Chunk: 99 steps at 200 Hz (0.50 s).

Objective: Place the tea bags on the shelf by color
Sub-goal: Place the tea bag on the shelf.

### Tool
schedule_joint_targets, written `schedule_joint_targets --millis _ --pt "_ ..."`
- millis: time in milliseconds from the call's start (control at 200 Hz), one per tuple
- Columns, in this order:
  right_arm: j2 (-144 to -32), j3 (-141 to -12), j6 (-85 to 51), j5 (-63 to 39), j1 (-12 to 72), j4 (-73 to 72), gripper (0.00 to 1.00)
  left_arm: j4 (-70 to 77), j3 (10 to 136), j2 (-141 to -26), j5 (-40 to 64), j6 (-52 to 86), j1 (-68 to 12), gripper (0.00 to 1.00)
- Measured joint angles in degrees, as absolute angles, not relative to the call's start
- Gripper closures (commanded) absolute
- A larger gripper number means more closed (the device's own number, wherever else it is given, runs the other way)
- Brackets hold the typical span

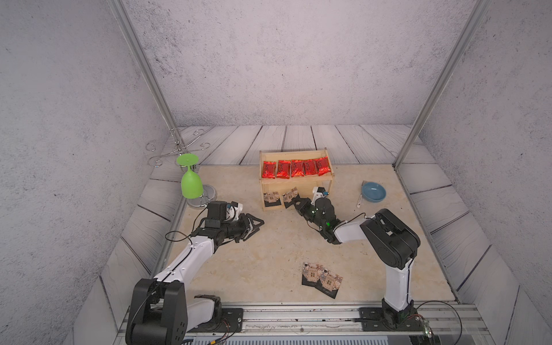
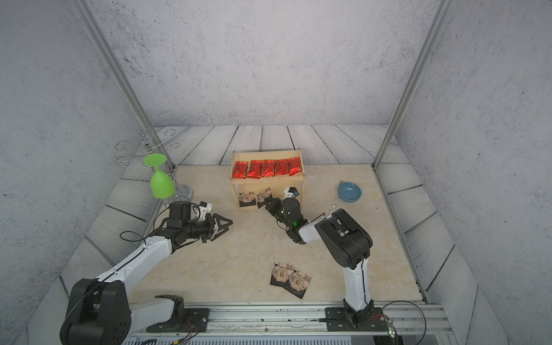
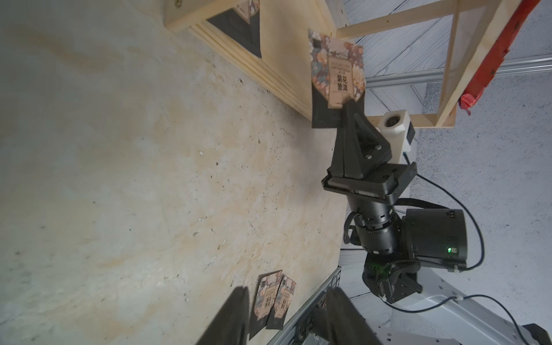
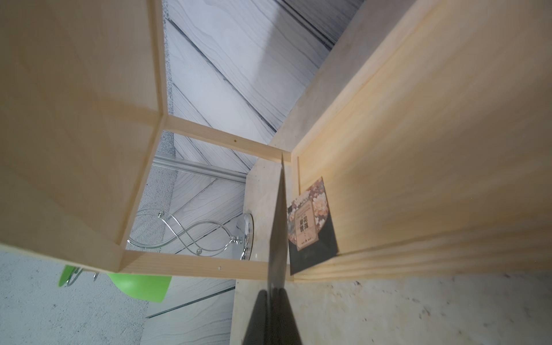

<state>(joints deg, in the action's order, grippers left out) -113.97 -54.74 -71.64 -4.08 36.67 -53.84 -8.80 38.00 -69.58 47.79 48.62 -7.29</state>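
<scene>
Now, left hand (image 1: 254, 224) hangs released, empty, over the bench (image 1: 268, 254); right hand (image 1: 295, 200) is clenched on a black packet (image 1: 289, 195) at the lower-tier front of the shelf (image 1: 310, 178). A second black packet (image 1: 271, 198) lies just left of it, red sachets (image 1: 297, 168) above, two loose packets (image 1: 321, 279) in front of it.

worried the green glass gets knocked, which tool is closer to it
Left. The left tool hovers open near the green glass; the right tool, shut on a black packet, is farther off at the shelf.
</scene>
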Motion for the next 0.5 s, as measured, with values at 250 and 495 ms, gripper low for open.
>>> schedule_joint_targets --millis 250,495 --pt "-120.4 -61.8 -71.4 -2.0 36.5 -53.8 1.00 -11.6 38.1 -68.3 47.9 45.6 -6.7 0.55" --pt "-124.9 -64.9 -71.7 -1.3 36.1 -53.5 1.00 -12.3 38.1 -68.3 48.3 45.0 -6.5 0.55"
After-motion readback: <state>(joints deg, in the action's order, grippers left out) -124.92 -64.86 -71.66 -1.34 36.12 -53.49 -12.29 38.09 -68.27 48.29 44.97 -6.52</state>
